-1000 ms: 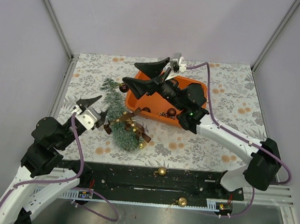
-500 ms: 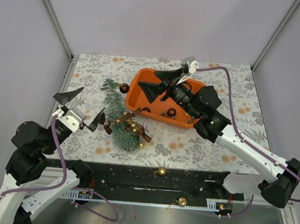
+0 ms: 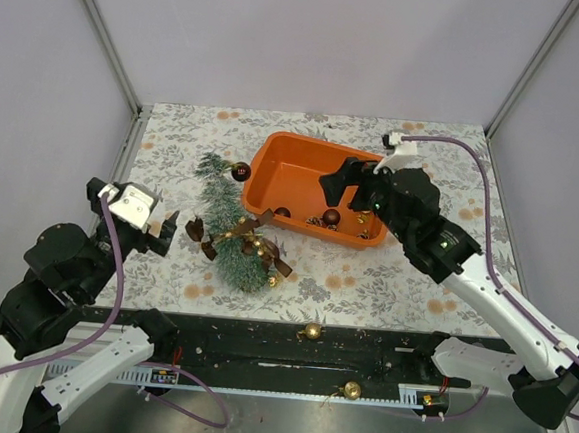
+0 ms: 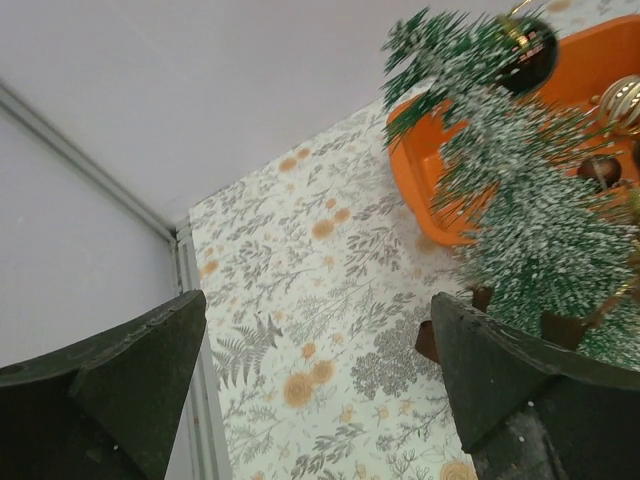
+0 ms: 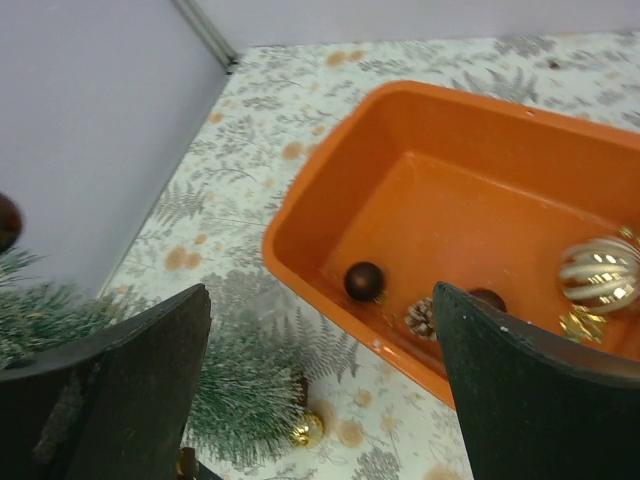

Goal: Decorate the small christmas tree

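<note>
The small christmas tree (image 3: 231, 222) lies on its side on the floral table, tip toward the back. It carries a dark red bauble (image 3: 239, 170) near the tip, a brown ribbon bow (image 3: 243, 235) and gold baubles low down. It also shows in the left wrist view (image 4: 520, 200) and the right wrist view (image 5: 240, 390). The orange tray (image 3: 287, 142) beside it holds dark red baubles (image 5: 363, 281), a pinecone (image 5: 422, 318) and a gold striped bauble (image 5: 598, 272). My left gripper (image 3: 133, 204) (image 4: 318, 310) is open and empty, left of the tree. My right gripper (image 3: 343, 193) (image 5: 320, 300) is open and empty over the tray.
Two loose gold baubles lie on the black rail at the near edge, one (image 3: 311, 331) behind the other (image 3: 352, 390). Pale walls with metal corner posts close in the table at the left, back and right.
My right gripper has drawn back to the right, above the tray. My left gripper has pulled away leftward from the tree. The tree and baubles have stayed put.
</note>
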Motion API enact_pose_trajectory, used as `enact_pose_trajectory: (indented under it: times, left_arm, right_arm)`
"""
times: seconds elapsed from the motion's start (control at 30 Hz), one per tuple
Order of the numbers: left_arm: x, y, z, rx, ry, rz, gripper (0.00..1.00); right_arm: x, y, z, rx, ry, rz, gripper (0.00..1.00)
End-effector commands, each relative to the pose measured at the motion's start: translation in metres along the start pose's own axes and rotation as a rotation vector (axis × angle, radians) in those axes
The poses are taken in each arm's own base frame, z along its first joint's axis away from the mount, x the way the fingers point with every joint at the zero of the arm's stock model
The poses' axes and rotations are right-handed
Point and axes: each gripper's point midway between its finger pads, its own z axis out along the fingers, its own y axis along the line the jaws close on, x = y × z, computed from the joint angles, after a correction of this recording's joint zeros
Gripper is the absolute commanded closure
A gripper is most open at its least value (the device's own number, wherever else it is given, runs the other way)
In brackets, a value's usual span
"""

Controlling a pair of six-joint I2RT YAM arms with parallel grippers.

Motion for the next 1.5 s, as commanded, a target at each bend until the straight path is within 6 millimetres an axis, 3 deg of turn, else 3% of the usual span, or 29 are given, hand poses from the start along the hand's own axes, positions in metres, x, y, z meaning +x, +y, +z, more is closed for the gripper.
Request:
enact_pose_trajectory:
  times: [0.0, 0.17, 0.27, 0.37, 0.4, 0.5, 0.6, 0.63, 0.7, 0.77, 0.9, 1.1, 1.23, 1.47]
  left_arm:
    - [0.024, 0.017, -0.009, -0.121, 0.103, -0.045, 0.01]
    - [0.052, 0.021, 0.001, -0.198, 0.247, -0.06, 0.01]
    - [0.002, 0.055, 0.009, -0.34, 0.157, -0.079, 0.02]
    - [-0.036, 0.074, 0.014, -0.394, 0.058, -0.087, 0.01]
    - [-0.039, 0.075, 0.017, -0.398, 0.053, -0.089, 0.01]
    - [-0.023, 0.076, 0.033, -0.415, 0.089, -0.09, 0.01]
    - [-0.005, 0.103, 0.044, -0.492, 0.148, -0.15, 0.02]
    - [-0.018, 0.118, 0.046, -0.491, 0.118, -0.197, 0.03]
    - [-0.021, 0.15, 0.055, -0.499, 0.14, -0.302, 0.05]
    - [-0.025, 0.165, 0.06, -0.458, 0.159, -0.387, 0.07]
    - [0.0, 0.161, 0.056, -0.47, 0.178, -0.392, 0.04]
    - [0.102, 0.123, 0.044, -0.509, 0.309, -0.38, 0.01]
    - [0.157, 0.118, 0.043, -0.557, 0.428, -0.387, 0.01]
    - [0.178, 0.107, 0.061, -0.502, 0.446, -0.474, 0.03]
  right_arm:
    - [0.004, -0.044, -0.026, 0.168, 0.04, 0.091, 0.01]
    - [0.012, -0.056, -0.033, 0.204, 0.086, 0.122, 0.01]
    - [0.014, -0.061, -0.036, 0.23, 0.095, 0.119, 0.01]
    - [0.018, -0.062, -0.036, 0.237, 0.112, 0.116, 0.01]
    - [0.018, -0.061, -0.037, 0.233, 0.116, 0.119, 0.0]
    - [0.021, -0.063, -0.038, 0.239, 0.125, 0.116, 0.01]
    - [0.027, -0.066, -0.038, 0.249, 0.142, 0.105, 0.01]
    - [0.029, -0.068, -0.038, 0.255, 0.148, 0.1, 0.01]
    - [0.034, -0.071, -0.038, 0.263, 0.161, 0.095, 0.01]
    - [0.036, -0.073, -0.039, 0.269, 0.163, 0.09, 0.01]
    - [0.042, -0.082, -0.04, 0.301, 0.167, 0.074, 0.01]
    - [0.059, -0.092, -0.037, 0.336, 0.205, 0.052, 0.01]
    - [0.064, -0.098, -0.035, 0.361, 0.21, 0.049, 0.01]
    - [0.069, -0.116, -0.034, 0.417, 0.197, 0.065, 0.0]
